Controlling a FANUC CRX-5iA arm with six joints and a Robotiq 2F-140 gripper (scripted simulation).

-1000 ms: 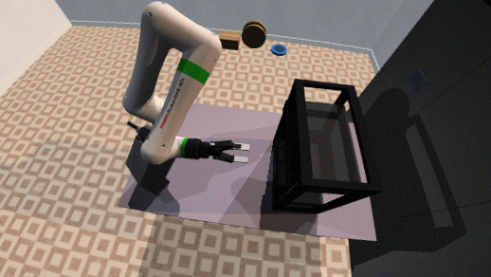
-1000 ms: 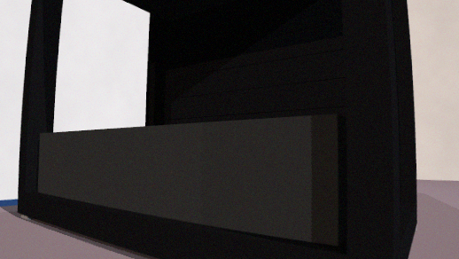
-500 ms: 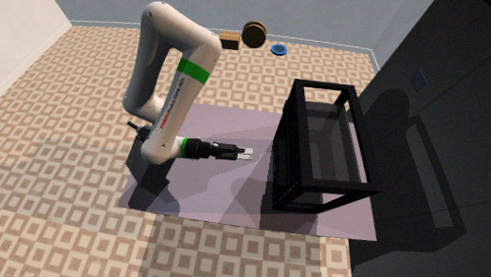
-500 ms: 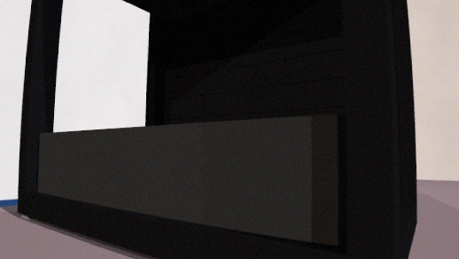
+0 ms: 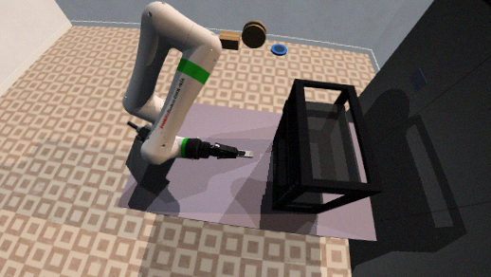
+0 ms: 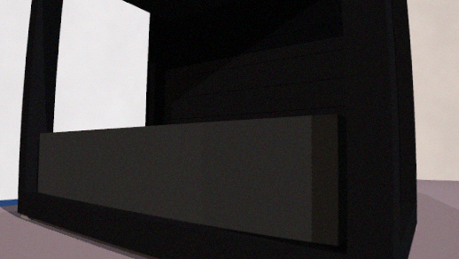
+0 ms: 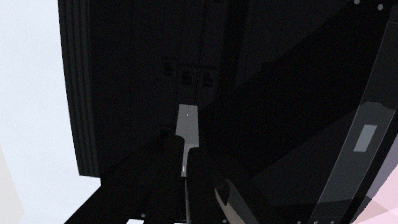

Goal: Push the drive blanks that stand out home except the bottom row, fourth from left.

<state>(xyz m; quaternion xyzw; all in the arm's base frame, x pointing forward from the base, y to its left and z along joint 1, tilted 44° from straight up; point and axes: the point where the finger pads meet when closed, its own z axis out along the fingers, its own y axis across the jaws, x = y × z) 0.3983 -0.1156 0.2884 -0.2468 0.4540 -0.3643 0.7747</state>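
Observation:
The black open-frame rack stands on the mauve mat, right of the arm. The dark storage chassis sits low inside it. Its front with the drive blanks faces my gripper, but it is so dark that I cannot tell single blanks or which stand out. My gripper is shut with nothing between the fingers; it points level at the rack's front and stays a short gap from it. In the wrist view the closed fingertips show as one grey pad in front of the dark chassis face.
The robot's base stands on the mat's left side. A brown box, a dark round disc and a blue ring lie on the floor far behind. A dark wall runs behind the rack on the right.

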